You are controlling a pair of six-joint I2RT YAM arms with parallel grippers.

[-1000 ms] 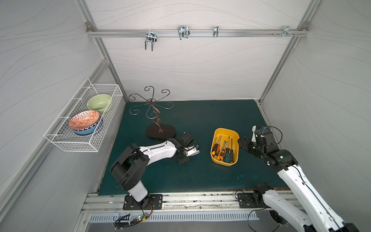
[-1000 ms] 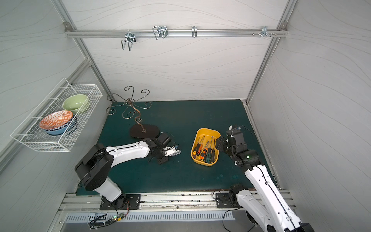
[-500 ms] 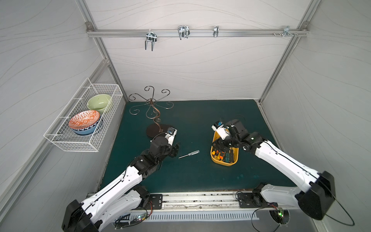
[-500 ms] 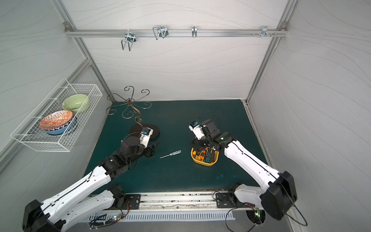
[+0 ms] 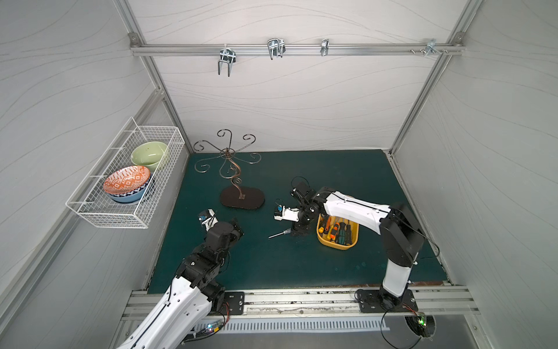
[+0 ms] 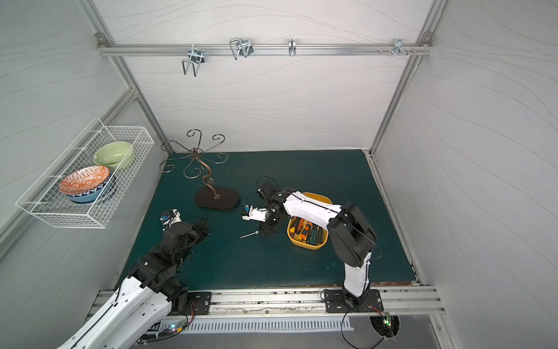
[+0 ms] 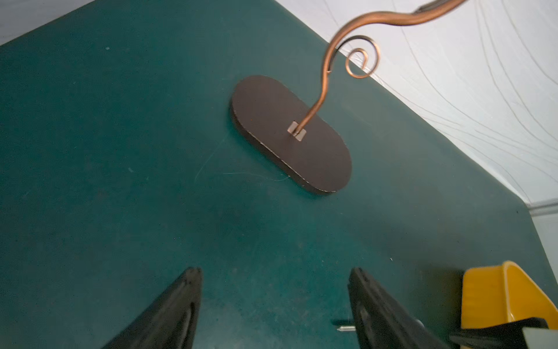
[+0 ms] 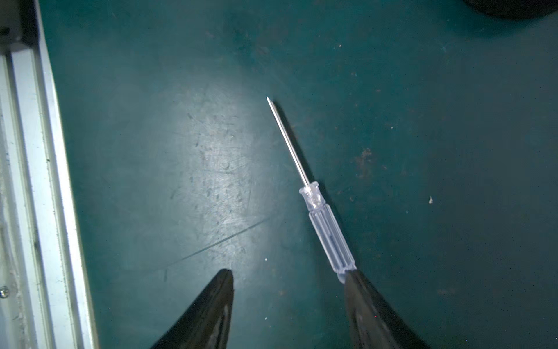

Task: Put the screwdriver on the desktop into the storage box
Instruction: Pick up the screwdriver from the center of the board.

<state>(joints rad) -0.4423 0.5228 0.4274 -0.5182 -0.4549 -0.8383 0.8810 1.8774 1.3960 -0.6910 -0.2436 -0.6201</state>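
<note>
Desktop (image 5: 302, 266) open around screwdriver (image 8: 327, 229); right claw (image 8: 288, 273) spread at handle end.

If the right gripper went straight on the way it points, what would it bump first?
Most likely the desktop: the right gripper points down at it, open. One fingertip sits at the handle end of the screwdriver; depth is unclear.

The left arm (image 5: 181, 305) stretches forward from the near edge, and the left gripper (image 7: 273, 272) is tilted low with its jaws wide apart. The right arm (image 5: 353, 208) bends at the elbow and reaches inward. The right gripper (image 8: 288, 273) points down, jaws parted with nothing between them.
</note>
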